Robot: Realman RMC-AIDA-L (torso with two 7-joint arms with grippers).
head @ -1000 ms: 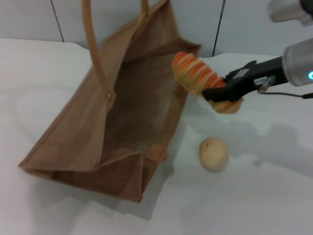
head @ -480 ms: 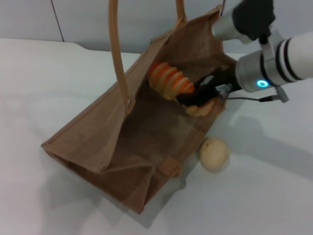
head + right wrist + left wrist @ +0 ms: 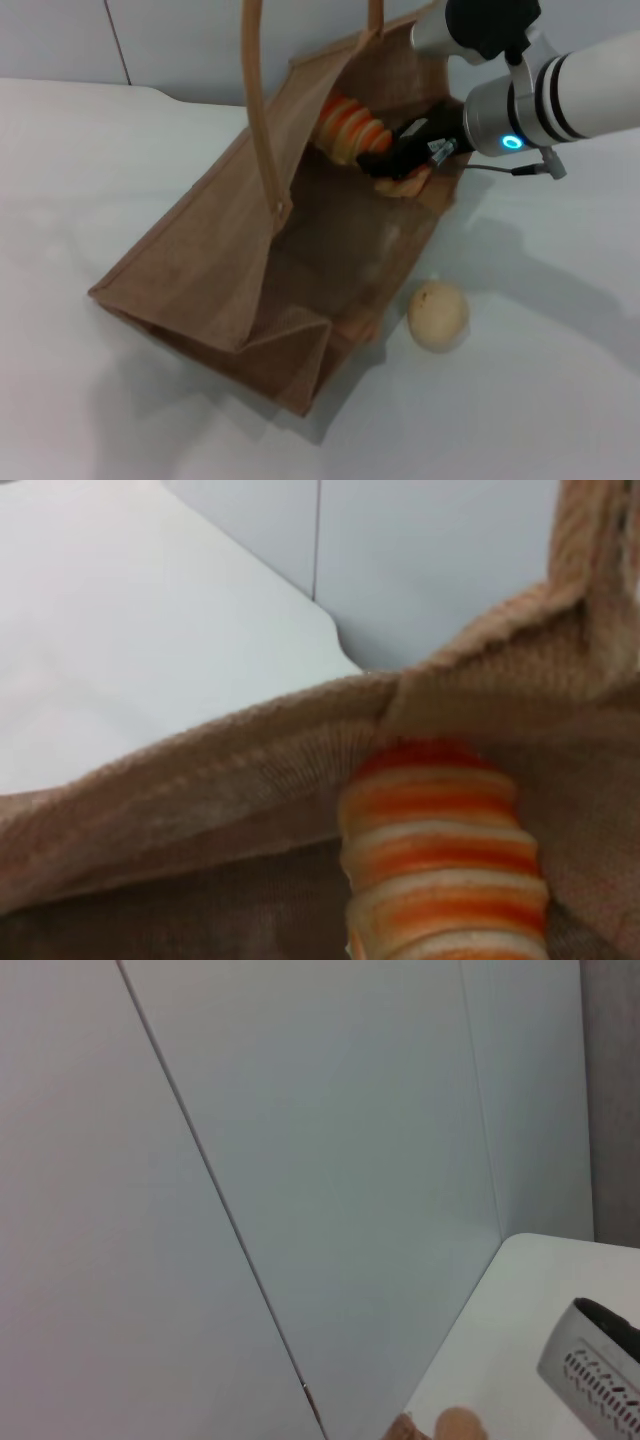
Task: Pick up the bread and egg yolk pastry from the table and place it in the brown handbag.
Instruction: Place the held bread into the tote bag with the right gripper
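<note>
Bread [image 3: 350, 128] between right gripper [image 3: 397, 160] jaws, inside brown handbag [image 3: 220, 260]

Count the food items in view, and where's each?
2. The bread is held by the right gripper inside the mouth of the brown handbag. The egg yolk pastry sits on the table beside the bag. The bag's depths are partly hidden.

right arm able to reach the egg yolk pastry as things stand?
Probably not yet. The right gripper is shut on the bread inside the brown handbag mouth, so it is occupied. The egg yolk pastry lies uncovered on the table beside the bag, approach from above open once the bread is released.
</note>
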